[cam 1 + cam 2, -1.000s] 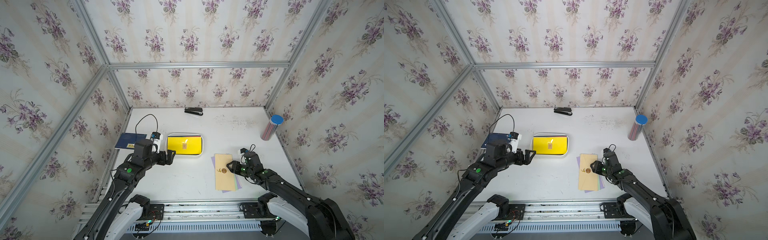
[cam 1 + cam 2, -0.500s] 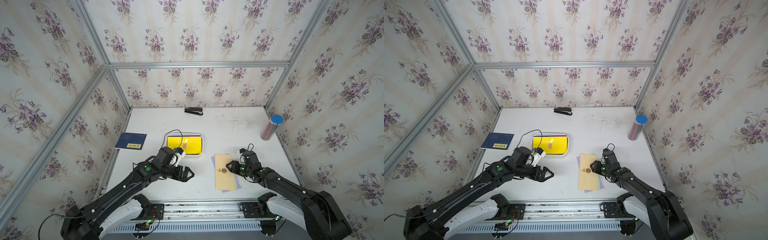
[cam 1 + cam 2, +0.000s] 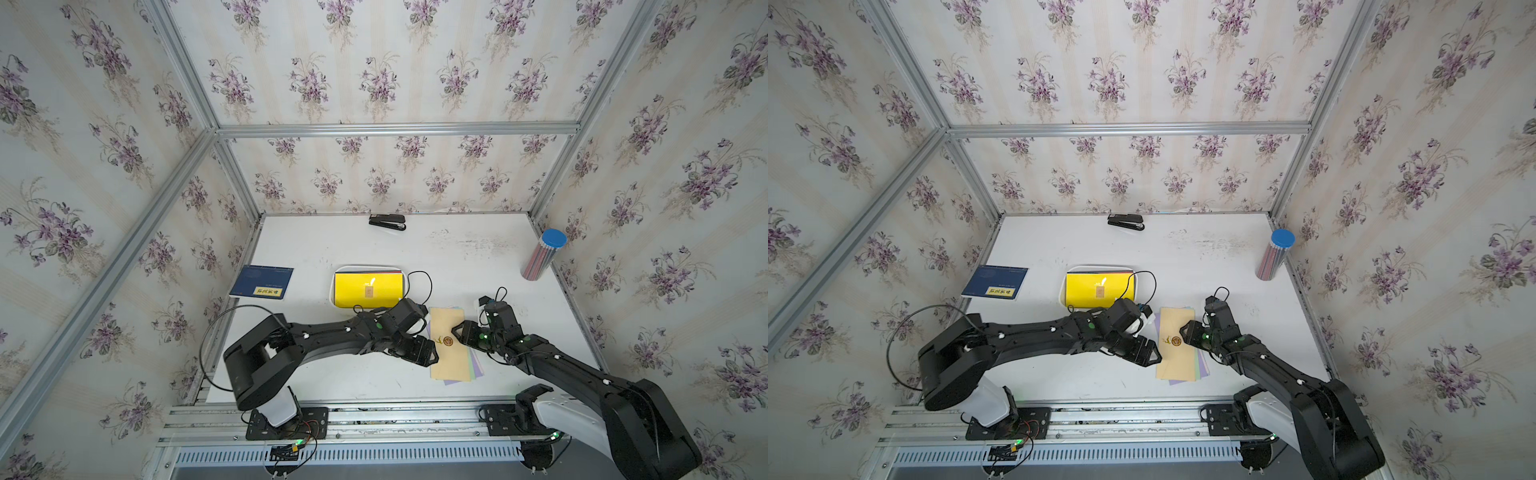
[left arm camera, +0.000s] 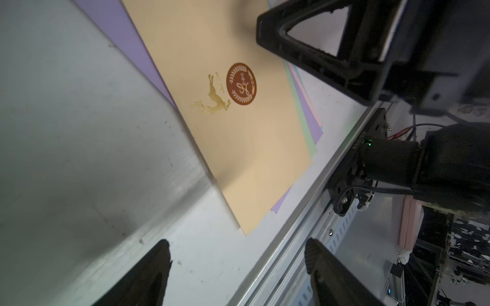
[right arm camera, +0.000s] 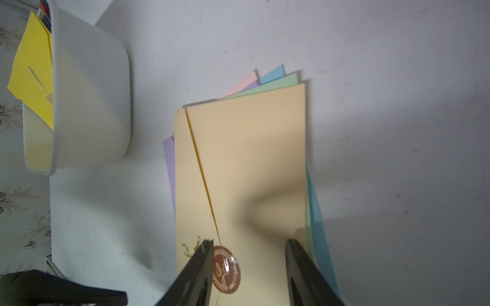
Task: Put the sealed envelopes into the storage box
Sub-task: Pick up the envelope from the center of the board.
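**Tan envelope (image 3: pixel 451 357) being taken off the stack beside the box**

The stack (image 4: pixel 116 23) of envelopes lies on the table (image 3: pixel 374 245) just right of the box (image 3: pixel 332 291), where a yellow envelope (image 3: pixel 365 286) is already laid. The left end effector (image 4: pixel 237 245) is wide open and empty, just beside the stack on the box's side. The right end effector (image 5: pixel 250 242) is part-open, tips set on the tan envelope, nothing lifted. Probably best: only the top sheet is pinched, then laid lengthwise in the box. On the brown seal (image 4: pixel 241 84) a cursive letter, maybe L, is read beside a gold deer stamp (image 4: pixel 214 100). The book's (image 3: pixel 262 280) yellow label is unreadable.

walls (image 3: pixel 374 75): purple-flower wallpaper | frame (image 3: pixel 395 129): aluminium bars | table (image 3: pixel 316 245): white, scuffed
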